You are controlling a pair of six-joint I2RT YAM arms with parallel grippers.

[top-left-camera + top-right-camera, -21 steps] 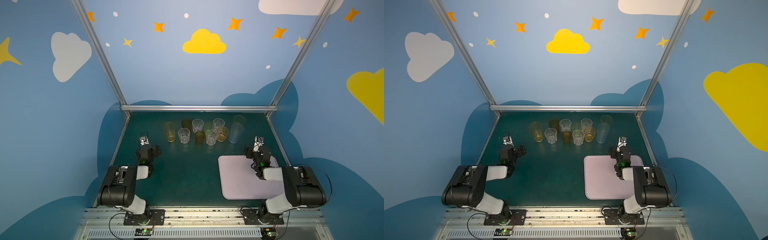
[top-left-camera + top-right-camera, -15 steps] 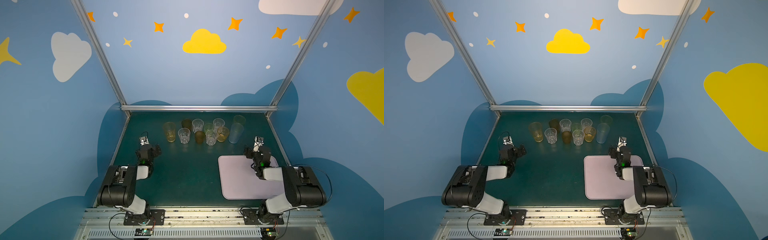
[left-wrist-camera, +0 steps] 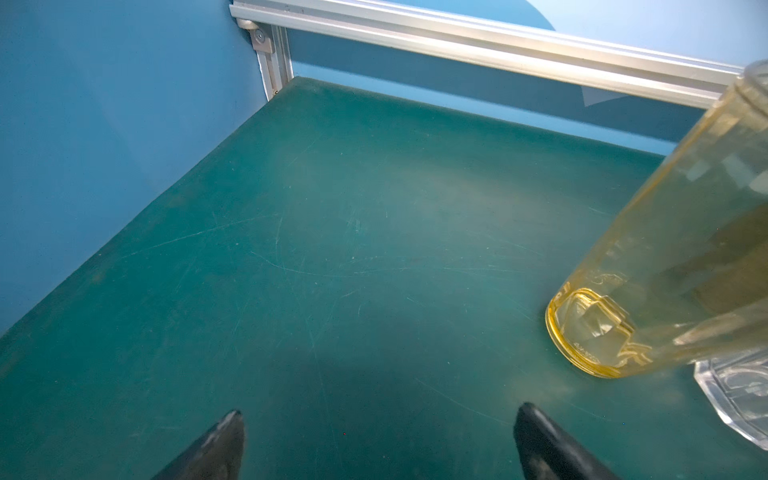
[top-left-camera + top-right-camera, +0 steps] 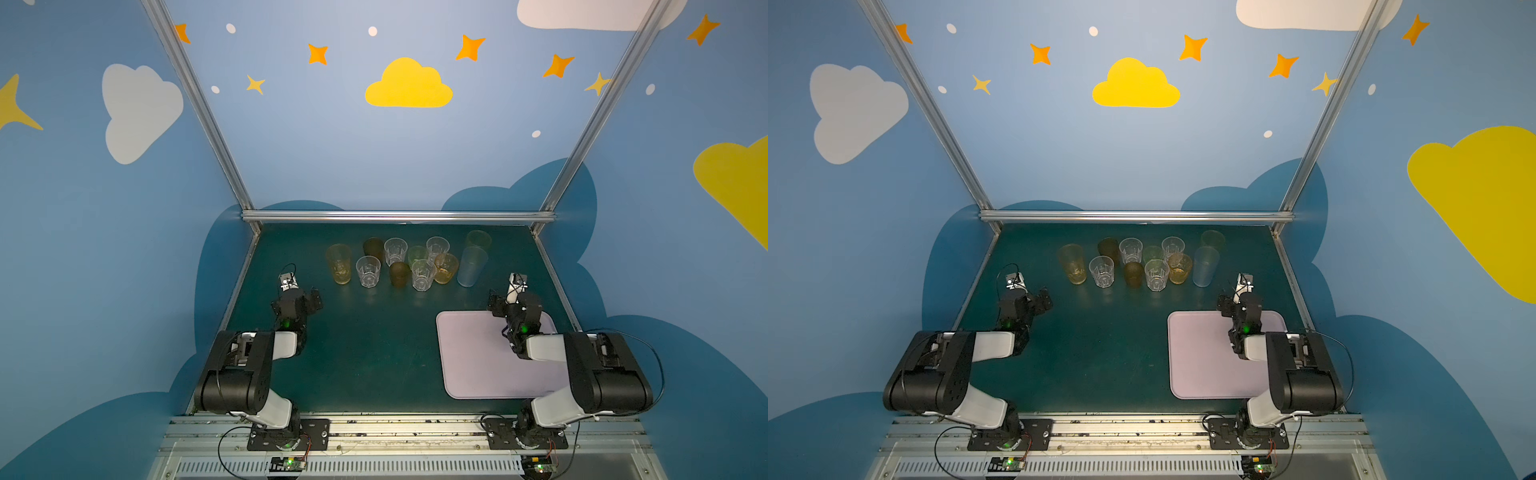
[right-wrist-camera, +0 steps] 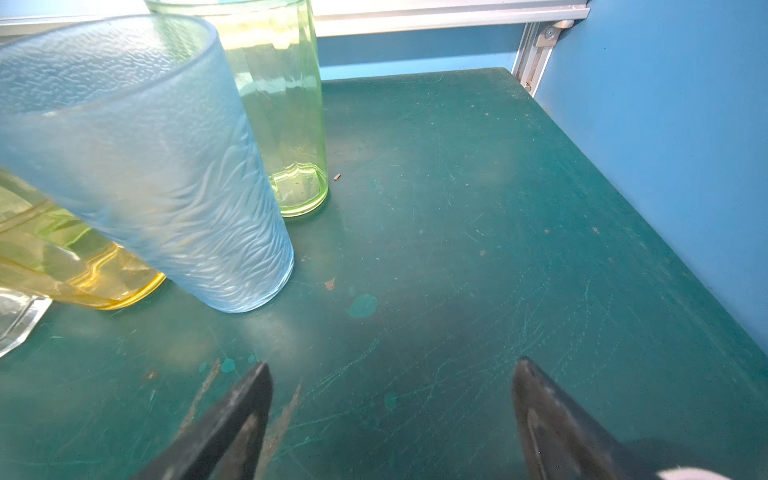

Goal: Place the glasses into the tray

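Tray (image 4: pixel 469 361): bare, at lower right of both top views, partly under the right arm. Nothing placed yet.

Right gripper (image 5: pixel 392 365): hovers just past the tray's far edge, jaws spread wide, empty.

Left gripper (image 3: pixel 380 415): at centre-left in both top views, jaws likewise apart, nothing between them, over bare table (image 4: pixel 365 353).

Glasses (image 4: pixel 422 274): all upright in a tight cluster at upper centre of the table, well apart from the tray.

Step in hand, as I judge it: the first pick. Best candidates are the cluster's end pieces.
- Pale blue tumbler (image 4: pixel 471 266), right end, suits the right gripper.
- Yellow tumbler (image 4: pixel 338 264), left end, suits the left.

Come in from the open outer side and straddle the wall around mid-height. The green tumbler (image 5: pixel 286 124) stands just behind the blue one, and an amber glass (image 4: pixel 445 269) sits just beside it, so a wide sweep risks knocking them. Lift straight up before carrying. Set the first glass in a tray corner, leaving room for the rest.
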